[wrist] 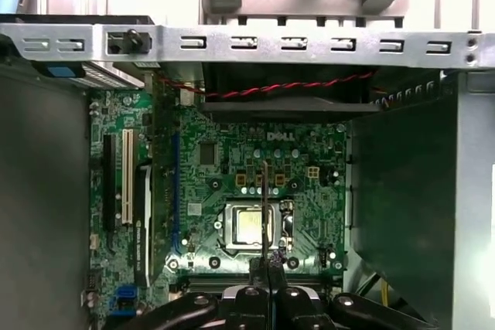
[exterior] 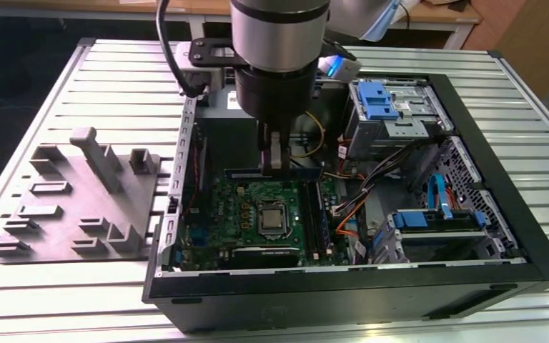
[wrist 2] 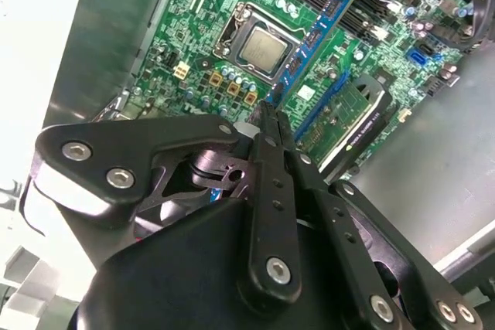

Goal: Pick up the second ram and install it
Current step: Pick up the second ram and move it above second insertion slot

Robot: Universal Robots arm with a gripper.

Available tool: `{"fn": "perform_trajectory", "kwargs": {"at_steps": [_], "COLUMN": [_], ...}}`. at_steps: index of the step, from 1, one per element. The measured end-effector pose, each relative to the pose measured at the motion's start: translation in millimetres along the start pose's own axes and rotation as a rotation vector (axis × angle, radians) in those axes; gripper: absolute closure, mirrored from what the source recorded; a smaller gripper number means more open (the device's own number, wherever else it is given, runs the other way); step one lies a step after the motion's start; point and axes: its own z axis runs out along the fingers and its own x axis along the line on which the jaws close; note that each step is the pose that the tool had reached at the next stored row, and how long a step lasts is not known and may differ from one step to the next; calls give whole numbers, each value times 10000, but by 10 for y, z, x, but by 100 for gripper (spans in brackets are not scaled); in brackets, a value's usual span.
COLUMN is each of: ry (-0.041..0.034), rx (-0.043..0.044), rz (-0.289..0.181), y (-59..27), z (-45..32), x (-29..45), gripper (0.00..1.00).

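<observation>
Arm: brushed silver cylindrical segment over a black cylindrical wrist; black cable looped alongside; black bracket at the side. Tool: matte black linkage plates with rounded ends, silver screws at the pivots, narrow flat fingers.

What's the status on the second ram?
Hand shut on second ram. Ram held above motherboard, near CPU socket, not in a slot. Orange cables lie beside memory slots.
</observation>
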Motion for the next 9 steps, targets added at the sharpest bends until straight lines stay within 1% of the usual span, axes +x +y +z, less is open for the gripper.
{"fn": "perform_trajectory", "kwargs": {"at_steps": [7, 9], "ry": [1, 1], "rx": [0, 0], "rz": [1, 0], "y": [6, 6], "z": [127, 144], "x": [2, 3], "gripper": [89, 89]}}
